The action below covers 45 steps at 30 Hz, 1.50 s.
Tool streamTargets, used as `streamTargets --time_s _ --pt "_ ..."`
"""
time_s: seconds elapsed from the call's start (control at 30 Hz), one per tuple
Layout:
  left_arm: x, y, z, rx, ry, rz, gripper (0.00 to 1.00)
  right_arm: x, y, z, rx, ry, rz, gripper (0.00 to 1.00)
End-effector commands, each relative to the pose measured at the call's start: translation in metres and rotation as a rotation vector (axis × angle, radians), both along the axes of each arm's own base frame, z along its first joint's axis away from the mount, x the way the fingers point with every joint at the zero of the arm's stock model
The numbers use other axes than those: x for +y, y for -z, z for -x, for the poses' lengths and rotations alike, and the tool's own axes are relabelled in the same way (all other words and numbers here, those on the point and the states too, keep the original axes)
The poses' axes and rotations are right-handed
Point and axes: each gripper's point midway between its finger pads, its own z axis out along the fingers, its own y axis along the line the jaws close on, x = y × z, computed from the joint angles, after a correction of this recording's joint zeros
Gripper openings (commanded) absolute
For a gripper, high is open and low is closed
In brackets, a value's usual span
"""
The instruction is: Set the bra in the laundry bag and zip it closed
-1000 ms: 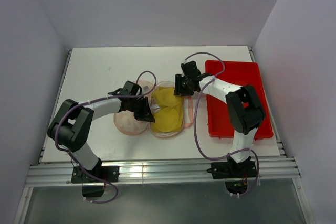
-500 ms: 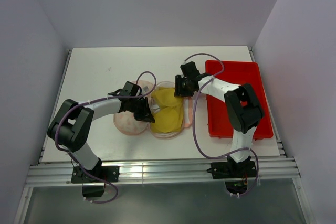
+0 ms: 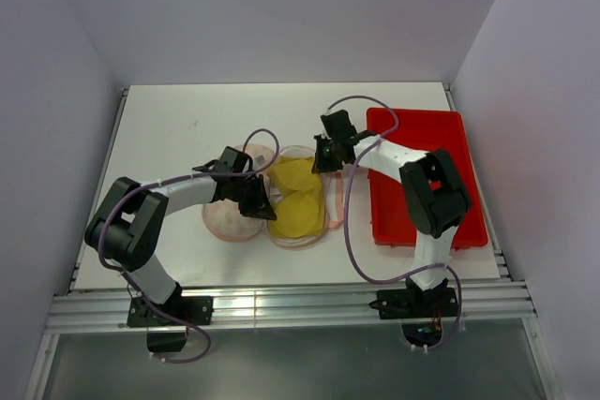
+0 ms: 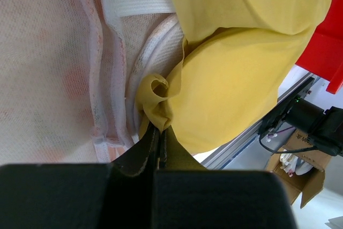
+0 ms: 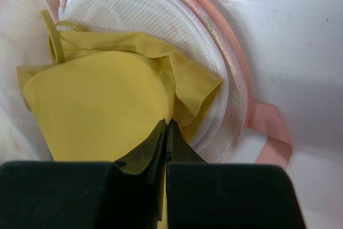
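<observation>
The mustard-yellow bra [image 3: 295, 196] lies in the open right half of the pale pink laundry bag [image 3: 228, 220] at mid-table. My left gripper [image 3: 265, 211] is shut on a bunched fold of the bra [image 4: 236, 73] at its left edge, next to the bag's white mesh [image 4: 53, 52]. From the far right, my right gripper [image 3: 319, 164] is shut on the bra's [image 5: 102, 100] upper edge, pinching thin yellow fabric over the bag's mesh cup [image 5: 161, 14]. The bag lies open, its pink zipper rim [image 5: 236, 63] showing round the cup.
A red plastic tray [image 3: 422, 175] stands right of the bag; its edge [image 4: 321, 52] also shows in the left wrist view. A pink fabric loop [image 5: 273, 130] sticks out from the bag's rim. Purple cables arch over both arms.
My right gripper has shut on the bra's upper edge. The left gripper stays shut on the bra's left fold. The arms have barely moved.
</observation>
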Motion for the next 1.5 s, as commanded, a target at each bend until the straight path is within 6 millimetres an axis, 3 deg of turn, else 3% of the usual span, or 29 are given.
streamTargets --time_s 0.0,0.2,0.43,0.57,0.77,1.23,1.47 --pt "-0.001 -0.006 -0.002 -0.028 0.001 0.014 0.0 0.01 -0.012 -0.006 -0.035 0.012 -0.046 0.0" --pt "0.001 -0.005 -0.002 -0.032 -0.01 0.006 0.0 0.009 -0.026 -0.012 -0.077 0.098 -0.097 0.0" --pt "0.003 -0.003 0.001 -0.027 -0.029 0.006 0.0 -0.004 -0.038 -0.017 -0.133 0.244 -0.125 0.0" --pt "0.003 -0.007 0.001 -0.04 -0.036 0.013 0.0 -0.013 -0.054 -0.02 -0.178 0.331 -0.146 0.0" --pt "0.003 -0.018 -0.003 -0.073 -0.05 0.006 0.0 -0.016 -0.061 -0.023 -0.208 0.4 -0.159 0.0" --pt "0.006 -0.041 -0.009 -0.149 -0.097 -0.031 0.0 0.014 -0.046 -0.011 -0.176 0.417 -0.146 0.0" --pt "0.005 -0.042 -0.006 -0.153 -0.099 -0.034 0.0 -0.005 -0.032 0.0 -0.156 0.483 -0.083 0.0"
